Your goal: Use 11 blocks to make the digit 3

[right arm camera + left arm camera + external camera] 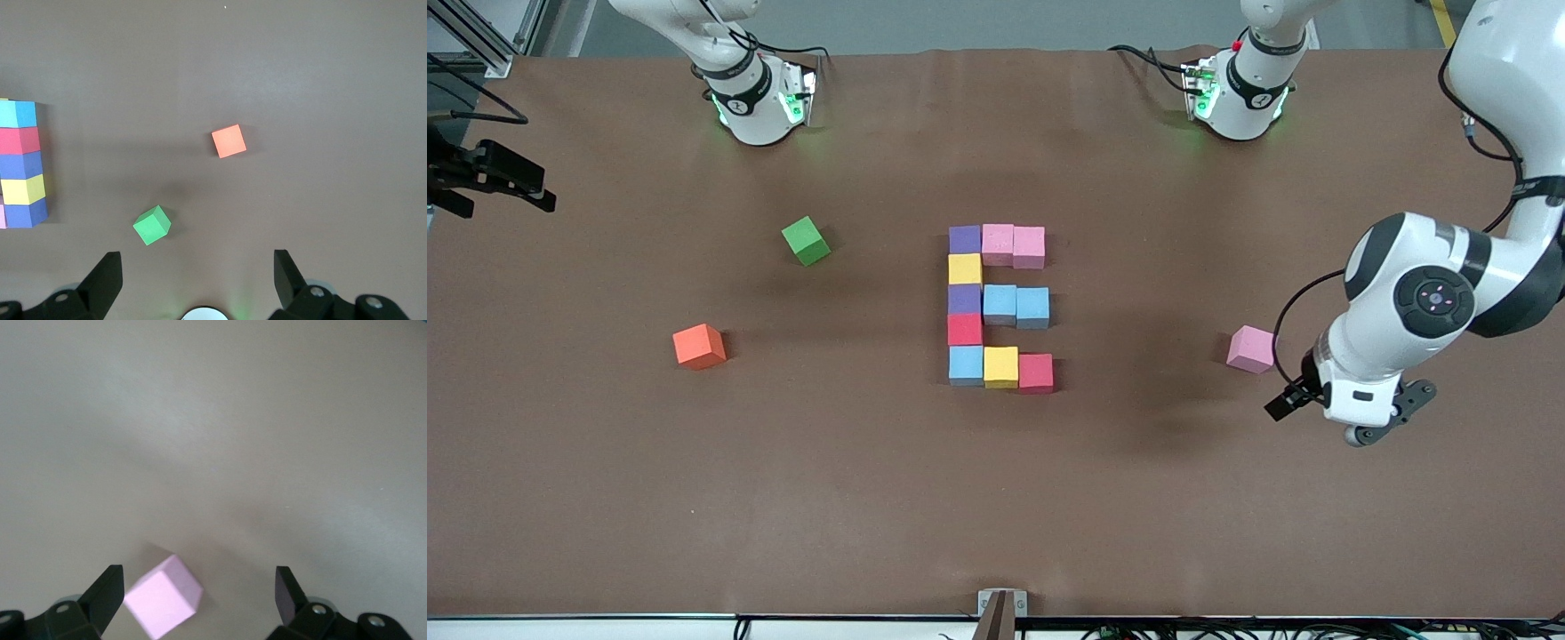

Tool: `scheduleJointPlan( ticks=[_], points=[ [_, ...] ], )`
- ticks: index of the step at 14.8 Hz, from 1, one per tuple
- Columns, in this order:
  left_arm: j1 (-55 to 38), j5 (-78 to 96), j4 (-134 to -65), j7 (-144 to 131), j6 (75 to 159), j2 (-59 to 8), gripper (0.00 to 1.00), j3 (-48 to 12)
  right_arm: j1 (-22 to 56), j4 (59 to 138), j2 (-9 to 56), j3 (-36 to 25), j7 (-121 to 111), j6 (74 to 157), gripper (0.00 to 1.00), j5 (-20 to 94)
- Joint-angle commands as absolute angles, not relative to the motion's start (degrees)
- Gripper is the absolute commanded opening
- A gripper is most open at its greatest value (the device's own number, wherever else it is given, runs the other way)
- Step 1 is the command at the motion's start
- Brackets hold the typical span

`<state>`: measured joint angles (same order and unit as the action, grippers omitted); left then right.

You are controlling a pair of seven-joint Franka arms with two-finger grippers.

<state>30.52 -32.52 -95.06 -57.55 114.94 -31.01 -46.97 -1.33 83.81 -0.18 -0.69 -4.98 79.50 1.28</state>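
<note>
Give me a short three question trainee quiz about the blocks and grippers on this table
1. True or false: the green cube touches the block figure.
2. Which gripper hangs beside the lone pink block: A left gripper, B right gripper?
3. Fill in: the orange cube lies toward the ____ arm's end of the table.

Key: 1 false; 2 A; 3 right.
</note>
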Motion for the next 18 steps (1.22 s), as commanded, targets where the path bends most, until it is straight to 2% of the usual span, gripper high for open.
scheduleJointPlan(
  ticks=[1,3,5,9,12,16,18],
  points=[
    [32.43,-30.77,-96.94,-50.83,111.19,-25.76,1.0,-47.81,-1.58,84.46,-1.32,-0.53,-5.45,79.19,1.0,1.76],
    [32.26,-26.56,-96.94,-45.29,109.95,-22.78,1.0,-46.07,-1.49,84.55,-1.32,-0.53,-5.45,79.28,1.0,1.76],
    [30.42,-21.39,-96.94,-38.53,109.69,-18.92,1.0,-41.51,-1.49,84.55,-1.32,-0.44,-5.45,79.28,1.0,1.76],
    [22.17,-10.31,-97.03,-19.91,105.92,-10.92,1.0,-25.53,-1.49,84.46,-1.32,-0.44,-5.45,79.28,1.0,1.76],
    [13.03,-2.4,-97.64,-5.76,103.1,-5.55,1.0,-9.89,-1.49,84.55,-1.32,-0.44,-5.45,79.19,1.0,1.76],
    [-0.4,-0.62,-98.61,-0.79,100.9,-1.07,1.0,6.11,-1.49,84.46,-1.32,-0.44,-5.45,79.1,1.0,1.76],
    [-1.58,-0.53,-98.53,-0.62,100.9,0.17,1.0,7.64,-1.49,84.46,-1.32,-0.44,-5.45,79.19,1.0,1.76]
  ],
)
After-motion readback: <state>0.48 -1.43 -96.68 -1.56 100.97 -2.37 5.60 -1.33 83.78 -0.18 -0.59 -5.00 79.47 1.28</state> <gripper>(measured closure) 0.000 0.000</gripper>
